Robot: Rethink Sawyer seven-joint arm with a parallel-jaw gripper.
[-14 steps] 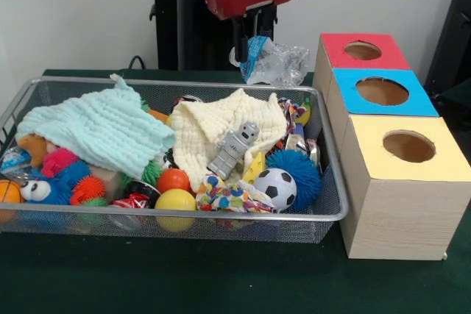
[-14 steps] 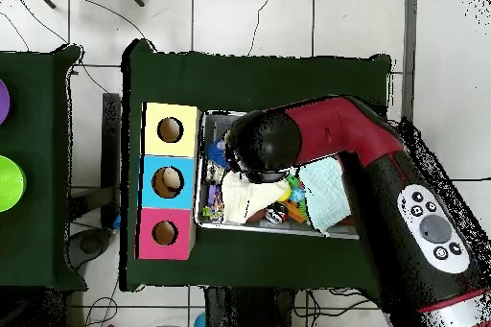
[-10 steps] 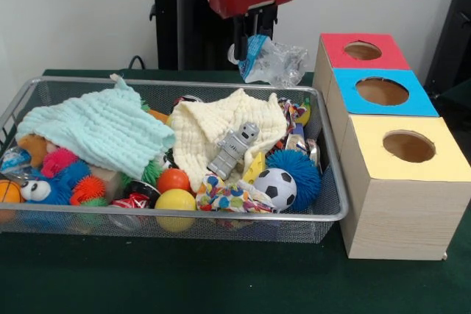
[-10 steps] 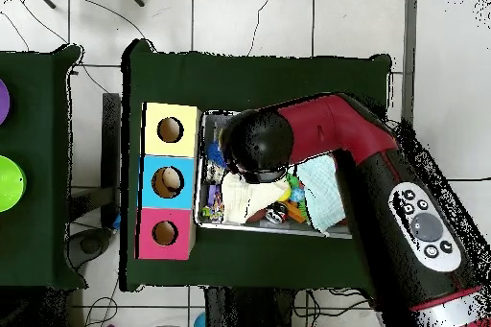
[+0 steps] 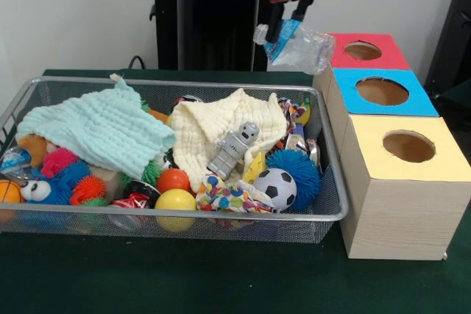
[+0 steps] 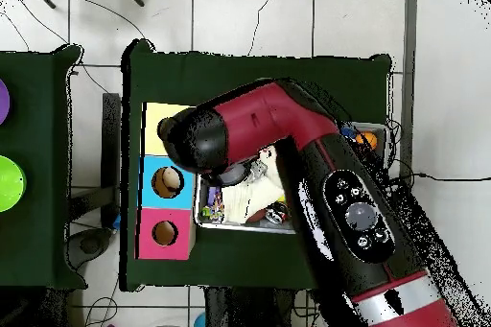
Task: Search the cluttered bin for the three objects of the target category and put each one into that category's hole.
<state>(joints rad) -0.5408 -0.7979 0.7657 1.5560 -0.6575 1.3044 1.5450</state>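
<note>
A claw [image 5: 288, 26] pinches a crinkly clear plastic bottle around its blue label, dangling beside the red box [image 5: 336, 48]. It looks light and slippery.

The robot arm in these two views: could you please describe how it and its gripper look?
The arm is glossy dark red with black rounded joints; overhead, a black panel carries round grey buttons, and a silver band rings the base end. The gripper has slim dark fingers under a red wrist housing.
</note>
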